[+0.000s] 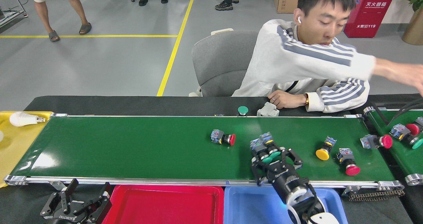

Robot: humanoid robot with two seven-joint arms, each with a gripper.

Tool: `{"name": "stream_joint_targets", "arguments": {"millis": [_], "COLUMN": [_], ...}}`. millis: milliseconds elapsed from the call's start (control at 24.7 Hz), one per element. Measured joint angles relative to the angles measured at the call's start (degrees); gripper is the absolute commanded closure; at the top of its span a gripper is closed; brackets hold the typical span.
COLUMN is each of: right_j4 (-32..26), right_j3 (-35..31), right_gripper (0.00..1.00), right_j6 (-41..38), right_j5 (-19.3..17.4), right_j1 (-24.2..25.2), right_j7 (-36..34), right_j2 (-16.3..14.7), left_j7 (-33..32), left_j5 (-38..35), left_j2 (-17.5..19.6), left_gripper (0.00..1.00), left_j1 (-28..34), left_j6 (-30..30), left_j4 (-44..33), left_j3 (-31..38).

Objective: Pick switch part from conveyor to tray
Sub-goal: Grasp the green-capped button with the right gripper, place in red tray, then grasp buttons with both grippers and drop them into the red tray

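- The right hand [276,158] is reaching over the conveyor [132,151] from its near rail, fingers closing and pointing up-left toward the far rail.
- Two green switches [266,148] are lying side by side on the conveyor, right at the fingertips; their green caps are sitting between the closing fingers, their grey-blue bodies pointing away toward the far rail.
- Their long axis is running roughly in line with the hand's reach, so the fingers are straddling them across the width. I cannot tell whether either finger is touching them.
- The right arm is clearly the nearer one. It is coming up from the lower edge, crossing over the blue tray [254,204] and the near rail, tilted leftward.
- The left hand [77,204] is sitting below the conveyor's near rail, beside the red tray [165,204], fingers open and holding nothing, well apart from the switches.
- Judging by this, closing is already under way; with two switches so close together, the grip risks catching both or nudging one aside.
- A red switch [223,138] is lying on the conveyor left of the pair, a yellow switch [324,149] to the right of it.
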Motion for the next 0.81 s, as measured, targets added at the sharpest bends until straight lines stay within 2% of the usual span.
{"name": "stream_joint_targets", "arguments": {"millis": [121,283,364,445,526,607,729,810], "right_j4": [0.50,1.23,0.78,-1.33,-3.59,-5.72,-7.25,-7.28], "right_j3": [5.97,6.94,5.72,-0.50,-8.40,-13.18,-15.24,-15.38], "right_gripper": [0.00,0.00,0.00,0.00,0.00,0.00,0.00,0.00], "right_j6": [-3.98,-5.09,-5.42,-3.86,2.92,11.88,25.48,31.50], "right_j5": [0.48,0.22,-0.04,-0.17,-0.21,-0.26,-0.37,-0.46], "right_j1": [-0.01,-0.02,0.12,1.65,6.34,10.50,14.78,15.54], "right_j7": [-0.25,-0.33,-0.16,-0.13,0.04,-0.38,-4.38,-5.98], "right_j2": [2.28,2.65,2.65,2.73,3.50,5.39,5.79,5.78], "left_j7": [-0.12,-0.41,-1.40,-3.00,-3.74,-4.20,-4.64,-4.77], "left_j5": [-0.01,-0.64,-1.33,-2.80,-5.56,-8.77,-11.41,-11.71], "left_j2": [-0.02,-0.05,-1.26,-3.84,-6.51,-8.69,-10.95,-11.27], "left_gripper": [0.00,0.00,0.00,0.00,0.00,0.00,0.00,0.00], "left_j1": [-2.04,-2.73,-3.78,-5.08,-6.25,-7.50,-10.08,-12.09], "left_j6": [0.30,0.64,0.85,1.00,1.06,1.09,1.19,1.20], "left_j4": [0.06,0.18,0.19,0.20,0.74,1.75,4.90,7.20], "left_j3": [-3.32,-7.31,-8.74,-9.11,-9.18,-9.26,-9.33,-9.37]}}
